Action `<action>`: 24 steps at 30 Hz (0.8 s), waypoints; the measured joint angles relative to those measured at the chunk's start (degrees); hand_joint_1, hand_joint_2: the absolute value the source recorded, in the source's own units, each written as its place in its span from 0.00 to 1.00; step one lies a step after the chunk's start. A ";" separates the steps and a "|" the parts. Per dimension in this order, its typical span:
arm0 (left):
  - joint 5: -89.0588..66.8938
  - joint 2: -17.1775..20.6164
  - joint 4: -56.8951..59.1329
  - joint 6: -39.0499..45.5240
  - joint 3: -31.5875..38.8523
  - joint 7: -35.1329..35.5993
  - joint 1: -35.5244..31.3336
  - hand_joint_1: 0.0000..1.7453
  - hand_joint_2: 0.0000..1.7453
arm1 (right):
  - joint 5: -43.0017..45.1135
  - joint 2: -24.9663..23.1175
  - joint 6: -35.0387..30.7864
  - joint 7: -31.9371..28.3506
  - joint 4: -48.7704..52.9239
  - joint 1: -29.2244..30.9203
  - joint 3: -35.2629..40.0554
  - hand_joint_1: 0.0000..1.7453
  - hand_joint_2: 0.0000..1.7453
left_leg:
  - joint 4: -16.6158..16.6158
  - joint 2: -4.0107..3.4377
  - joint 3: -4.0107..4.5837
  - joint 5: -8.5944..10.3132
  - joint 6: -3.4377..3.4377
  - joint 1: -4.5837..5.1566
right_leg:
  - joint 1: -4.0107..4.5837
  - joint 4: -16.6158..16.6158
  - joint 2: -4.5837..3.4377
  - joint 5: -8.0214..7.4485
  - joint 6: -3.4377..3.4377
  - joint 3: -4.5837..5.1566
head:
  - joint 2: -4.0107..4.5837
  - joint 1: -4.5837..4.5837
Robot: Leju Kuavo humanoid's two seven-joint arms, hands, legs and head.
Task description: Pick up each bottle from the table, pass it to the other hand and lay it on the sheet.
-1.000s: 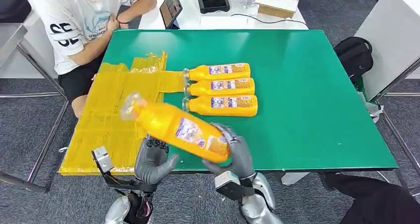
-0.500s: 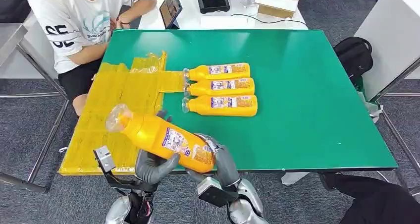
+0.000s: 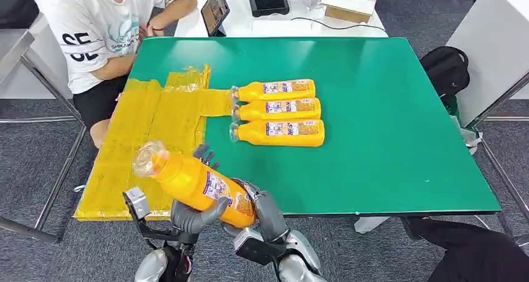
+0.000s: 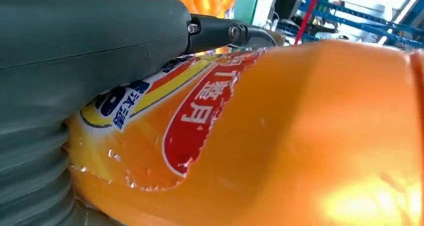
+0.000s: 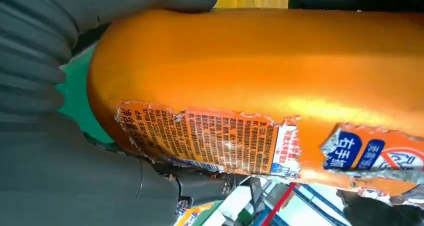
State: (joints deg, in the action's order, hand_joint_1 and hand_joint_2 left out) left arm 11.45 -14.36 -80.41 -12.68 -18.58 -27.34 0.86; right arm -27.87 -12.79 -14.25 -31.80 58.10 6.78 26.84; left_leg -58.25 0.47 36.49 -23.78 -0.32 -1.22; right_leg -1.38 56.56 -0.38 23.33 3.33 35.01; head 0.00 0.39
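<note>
Green table, bottle gripped by both robot hands

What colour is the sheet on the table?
Yellow; the sheet shows best in the head view.

Two shiny silver arms end in dark grey hands. The left hand has a fat grey thumb and darker fingers. The right hand has a soft ribbed grey cover and small screws.
</note>
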 measured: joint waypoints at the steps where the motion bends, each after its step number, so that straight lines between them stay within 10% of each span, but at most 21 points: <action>1: -0.13 0.00 0.09 0.18 0.00 -0.05 0.00 0.00 1.00 | 0.02 0.00 0.02 0.04 -0.15 0.01 0.07 1.00 1.00 | 0.00 0.00 0.00 0.00 0.00 0.00 | 0.00 0.00 0.00 0.00 0.00 0.00 | 0.00 0.00; 4: -0.16 0.00 0.22 0.31 0.09 -0.09 0.03 0.00 1.00 | 0.09 0.00 0.37 0.24 -0.57 0.13 0.33 1.00 1.00 | 0.00 0.00 0.00 0.00 0.00 -0.01 | 0.01 0.00 0.00 0.00 0.00 0.01 | 0.00 0.00; 5: 0.13 0.00 0.26 0.20 0.20 -0.09 0.04 0.30 1.00 | 0.11 0.00 0.72 0.37 -0.74 0.25 0.37 1.00 1.00 | 0.00 0.00 0.00 0.00 0.00 -0.01 | 0.01 0.00 -0.01 0.00 0.00 0.02 | 0.00 0.00; 6: 0.44 0.00 0.33 0.07 0.26 -0.09 0.07 1.00 1.00 | 0.11 0.00 0.94 0.50 -0.92 0.36 0.42 1.00 1.00 | 0.00 0.00 0.00 0.00 0.00 -0.01 | 0.01 0.00 -0.01 0.00 0.00 0.02 | 0.00 0.00; 24: 2.93 0.00 0.50 -2.23 1.25 -0.37 0.51 1.00 1.00 | 1.14 0.00 2.43 0.59 -2.16 0.68 0.68 1.00 1.00 | 0.00 -0.01 0.00 0.00 0.00 -0.01 | 0.01 0.00 -0.01 0.00 0.00 0.04 | 0.00 0.00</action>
State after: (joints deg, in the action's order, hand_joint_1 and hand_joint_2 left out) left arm 14.38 -14.36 -79.91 -14.91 -17.33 -27.71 1.37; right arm -26.73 -12.79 -11.82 -31.21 55.93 7.46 27.52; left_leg -58.25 0.46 36.49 -23.78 -0.32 -1.23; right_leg -1.38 56.56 -0.39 23.33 3.32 35.04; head 0.00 0.39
